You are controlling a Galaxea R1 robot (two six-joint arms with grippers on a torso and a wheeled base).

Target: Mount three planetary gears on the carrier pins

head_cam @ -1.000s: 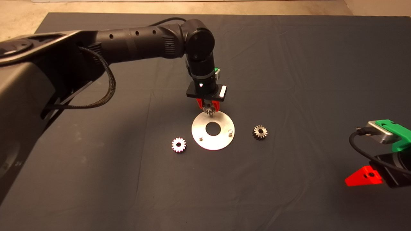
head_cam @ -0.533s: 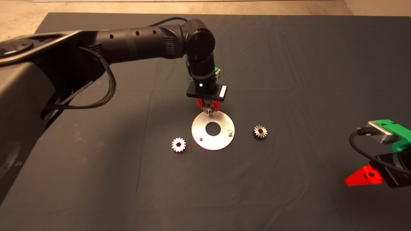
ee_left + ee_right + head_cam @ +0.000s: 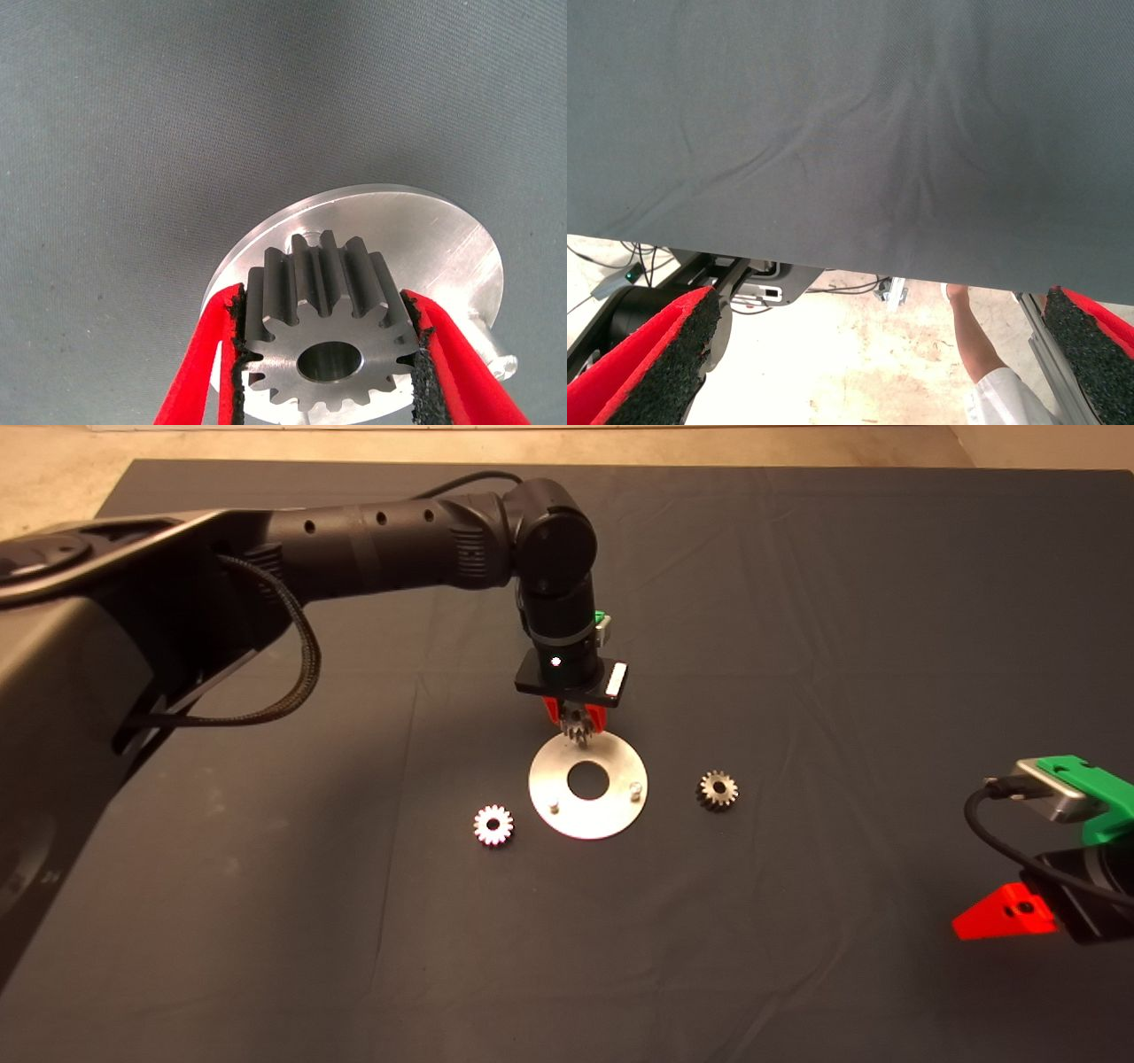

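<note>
My left gripper (image 3: 578, 724) hangs over the far edge of the shiny round disc (image 3: 611, 815), shut on a grey planetary gear (image 3: 578, 732). In the left wrist view that gear (image 3: 326, 336) sits between the two red fingers (image 3: 204, 354), just above the disc (image 3: 443, 239), and a carrier pin (image 3: 493, 347) stands at the disc's rim. Two carrier pins (image 3: 553, 808) (image 3: 635, 789) rise bare from the near side of the disc. One planetary gear (image 3: 493, 825) lies on the mat left of the disc, another (image 3: 718, 789) to its right. My right gripper (image 3: 1005, 915) is parked at the lower right, open.
The dark mat (image 3: 797, 602) covers the table, with bare floor beyond its far edge. The left arm (image 3: 381, 545) reaches in across the upper left. In the right wrist view, cables, equipment and a person's arm (image 3: 970, 332) show beyond the mat's edge.
The left gripper, still holding the gear, has hardly moved over the disc's far edge. Nothing else has moved.
</note>
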